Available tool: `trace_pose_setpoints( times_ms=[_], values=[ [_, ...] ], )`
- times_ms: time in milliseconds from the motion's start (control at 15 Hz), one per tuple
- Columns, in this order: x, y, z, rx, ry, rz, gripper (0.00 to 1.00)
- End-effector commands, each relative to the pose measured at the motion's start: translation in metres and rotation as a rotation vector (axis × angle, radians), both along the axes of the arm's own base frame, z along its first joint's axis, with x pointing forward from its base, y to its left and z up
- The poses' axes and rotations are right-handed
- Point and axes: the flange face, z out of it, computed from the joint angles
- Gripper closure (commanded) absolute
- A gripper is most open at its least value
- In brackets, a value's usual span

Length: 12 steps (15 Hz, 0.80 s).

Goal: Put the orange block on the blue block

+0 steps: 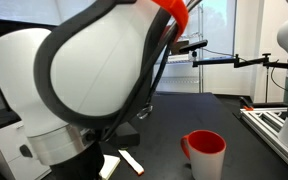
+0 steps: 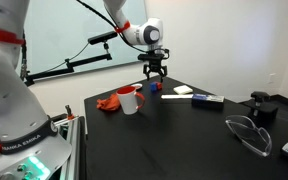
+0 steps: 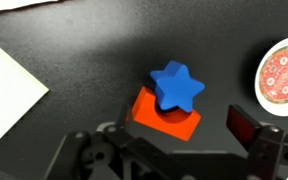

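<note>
In the wrist view a blue star-shaped block (image 3: 176,86) lies on top of an orange block (image 3: 152,114) on the dark table. My gripper (image 3: 176,150) is open, with its fingers just above the pair and holding nothing. In an exterior view the gripper (image 2: 154,72) hangs a little above the blocks (image 2: 151,88), next to the white cup with a red inside. In an exterior view the arm hides the blocks.
A white cup with a red inside (image 2: 130,100) (image 1: 206,152) (image 3: 284,72) stands close to the blocks, with a red crumpled thing (image 2: 109,102) beside it. A pale flat pad (image 2: 183,91) (image 3: 9,85), a white stick (image 2: 206,98) (image 1: 131,161), safety glasses (image 2: 246,130) and a black object (image 2: 261,105) lie further along the table.
</note>
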Motion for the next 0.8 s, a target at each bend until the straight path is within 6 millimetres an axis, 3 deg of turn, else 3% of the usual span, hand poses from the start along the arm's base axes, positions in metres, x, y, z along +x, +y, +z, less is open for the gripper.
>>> trace_pose_setpoints(
  times_ms=[0,733],
  values=[
    [0.002,0.006,0.003,0.010,-0.026,0.050,0.00],
    [-0.003,0.002,-0.010,-0.017,-0.084,0.078,0.00]
  ],
)
